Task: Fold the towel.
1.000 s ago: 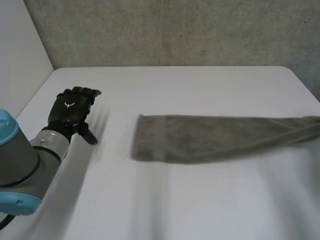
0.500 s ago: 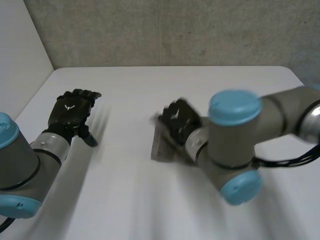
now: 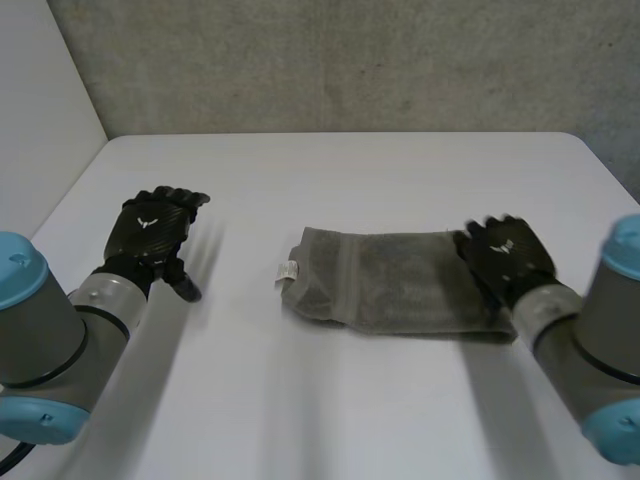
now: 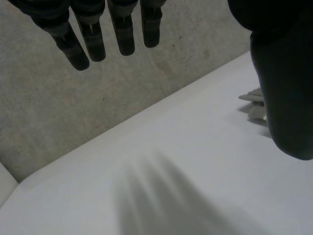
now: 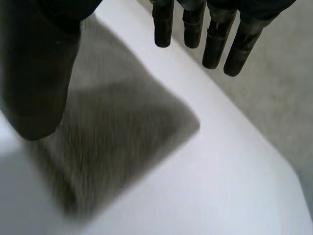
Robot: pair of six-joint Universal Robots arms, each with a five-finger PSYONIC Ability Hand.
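A grey towel (image 3: 390, 292) lies folded in half along its length in the middle of the white table (image 3: 350, 170), with a small white label (image 3: 286, 271) at its left end. My right hand (image 3: 505, 255) is moving quickly to the right above the towel's right end, open with fingers straight. In the right wrist view the fingers (image 5: 215, 46) reach out past the towel (image 5: 112, 142), which lies under the palm, and nothing is gripped. My left hand (image 3: 150, 232) hovers well left of the towel, open and empty. Its fingers (image 4: 124, 34) hang straight above bare table (image 4: 171, 171).
A grey concrete wall (image 3: 350, 60) runs behind the table's far edge. A white panel (image 3: 40, 100) stands along the left side. Bare table lies in front of the towel and between it and the left hand.
The right arm carried the towel's right end over to the left, laid it down, then drew back to the right and opened. The towel is half as long. The left hand barely moved.
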